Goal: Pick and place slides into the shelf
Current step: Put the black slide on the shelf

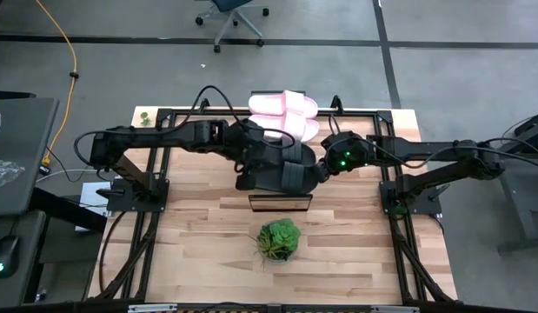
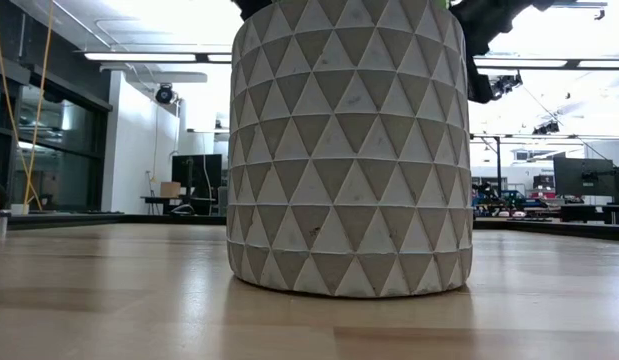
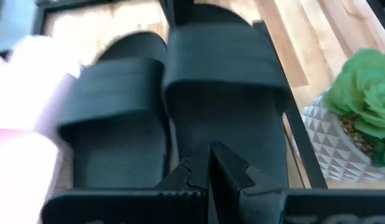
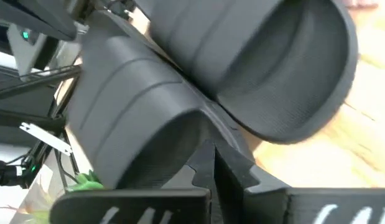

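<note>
Two pale pink slides (image 1: 284, 106) (image 1: 290, 130) lie side by side on the far part of the narrow shelf (image 1: 280, 203). The two black slides (image 3: 111, 118) (image 3: 226, 93) lie side by side, soles down, nearer along the shelf, largely covered by the arms in the high view. My left gripper (image 3: 210, 163) is shut, its tips over the heel end of one black slide. My right gripper (image 4: 211, 163) is shut too, coming from the right with its tips at the seam between the two black slides (image 4: 124, 106) (image 4: 267, 68). My left gripper points its shut fingertips (image 3: 224, 163) at the heel end of the footbed (image 3: 242, 134) of the black slide nearer the plant; I cannot tell whether they touch it. My right gripper has its shut fingertips (image 4: 224, 160) against the side rim (image 4: 208, 124) of a black slide beside its strap; I cannot tell whether it touches.
A green leafy plant (image 1: 278, 239) in a pale patterned pot (image 2: 349, 150) stands on the table just near of the shelf's end and fills the low view. The dark frame rail (image 3: 292, 124) of the shelf runs beside the black slides. Bare tabletop (image 1: 190, 252) lies left and right of the plant.
</note>
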{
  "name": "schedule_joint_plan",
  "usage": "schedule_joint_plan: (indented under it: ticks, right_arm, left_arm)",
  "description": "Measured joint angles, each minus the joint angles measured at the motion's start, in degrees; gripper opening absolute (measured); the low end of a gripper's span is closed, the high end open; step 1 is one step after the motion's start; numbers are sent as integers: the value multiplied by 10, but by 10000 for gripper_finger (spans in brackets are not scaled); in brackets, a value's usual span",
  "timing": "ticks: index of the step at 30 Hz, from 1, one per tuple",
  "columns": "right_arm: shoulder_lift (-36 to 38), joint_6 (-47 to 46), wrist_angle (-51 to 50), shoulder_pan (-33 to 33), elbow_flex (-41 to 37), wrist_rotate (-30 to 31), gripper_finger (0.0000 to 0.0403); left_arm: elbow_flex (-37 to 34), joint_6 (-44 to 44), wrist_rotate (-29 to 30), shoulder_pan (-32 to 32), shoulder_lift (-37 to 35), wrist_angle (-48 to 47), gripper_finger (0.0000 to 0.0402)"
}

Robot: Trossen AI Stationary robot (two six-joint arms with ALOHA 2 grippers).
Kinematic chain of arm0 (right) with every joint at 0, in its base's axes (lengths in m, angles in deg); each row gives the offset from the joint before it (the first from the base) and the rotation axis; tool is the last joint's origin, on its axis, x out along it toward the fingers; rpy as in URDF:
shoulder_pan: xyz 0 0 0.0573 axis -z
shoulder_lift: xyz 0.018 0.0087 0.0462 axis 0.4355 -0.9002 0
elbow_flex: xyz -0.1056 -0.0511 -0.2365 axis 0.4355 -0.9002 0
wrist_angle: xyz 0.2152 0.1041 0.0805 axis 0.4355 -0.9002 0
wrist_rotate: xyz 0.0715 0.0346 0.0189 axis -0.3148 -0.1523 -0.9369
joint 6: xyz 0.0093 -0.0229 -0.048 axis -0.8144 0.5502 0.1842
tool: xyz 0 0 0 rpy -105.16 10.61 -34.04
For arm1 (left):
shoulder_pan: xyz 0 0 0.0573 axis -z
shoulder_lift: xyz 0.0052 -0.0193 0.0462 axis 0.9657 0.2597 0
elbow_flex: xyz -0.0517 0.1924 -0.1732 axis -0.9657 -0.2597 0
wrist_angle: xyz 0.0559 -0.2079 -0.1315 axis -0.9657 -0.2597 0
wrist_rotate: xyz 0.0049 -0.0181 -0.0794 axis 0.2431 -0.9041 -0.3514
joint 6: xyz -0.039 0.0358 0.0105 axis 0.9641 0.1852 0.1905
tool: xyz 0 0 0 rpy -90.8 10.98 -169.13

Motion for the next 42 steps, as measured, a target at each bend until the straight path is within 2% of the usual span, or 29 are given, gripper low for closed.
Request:
schedule_joint_plan:
  ticks: [9, 31, 42]
  right_arm:
    - [0, 6, 34, 0, 0, 0, 0]
    - [-7, 5, 47, 0, 0, -15, 0]
    - [-26, 6, 19, 0, 0, -28, 0]
  left_arm:
    - [-37, 28, -44, 0, 0, 18, 0]
    - [-42, 28, -37, 0, 21, 11, 0]
    - [-41, 33, -72, 0, 51, 9, 0]
